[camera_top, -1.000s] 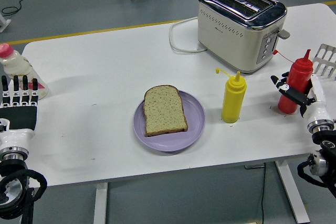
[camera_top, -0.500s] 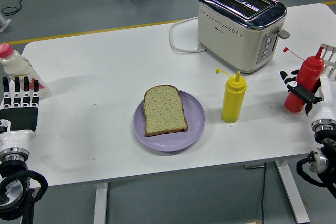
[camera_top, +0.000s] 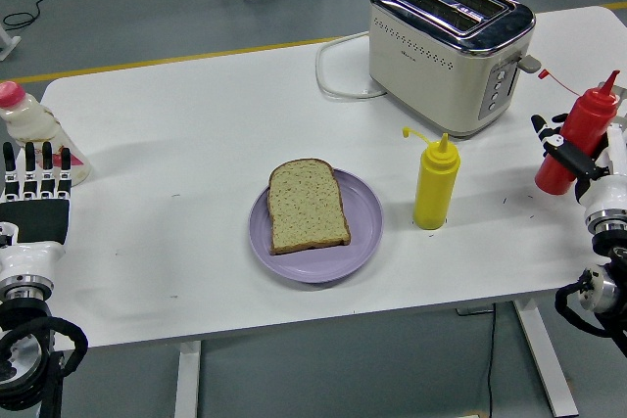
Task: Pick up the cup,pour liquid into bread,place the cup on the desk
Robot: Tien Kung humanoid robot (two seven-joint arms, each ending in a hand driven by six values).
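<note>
A slice of bread (camera_top: 308, 205) lies on a purple plate (camera_top: 364, 229) in the middle of the table. At the right edge my right hand (camera_top: 580, 157) is shut on a red squeeze bottle (camera_top: 582, 132), which is lifted and tilted with its tip toward the upper right. A yellow squeeze bottle (camera_top: 436, 183) stands upright between the plate and the red bottle. My left hand (camera_top: 35, 193) rests open at the table's left edge, fingers straight.
A cream toaster (camera_top: 451, 46) with a white cord (camera_top: 333, 75) stands at the back right. A milk bottle with a pink cap (camera_top: 27, 122) stands at the far left, just beyond my left hand. A person's feet show at the top.
My right hand has lifted the red bottle and carried it up and to the right, tilting it. The left hand, bread and yellow bottle have not moved.
</note>
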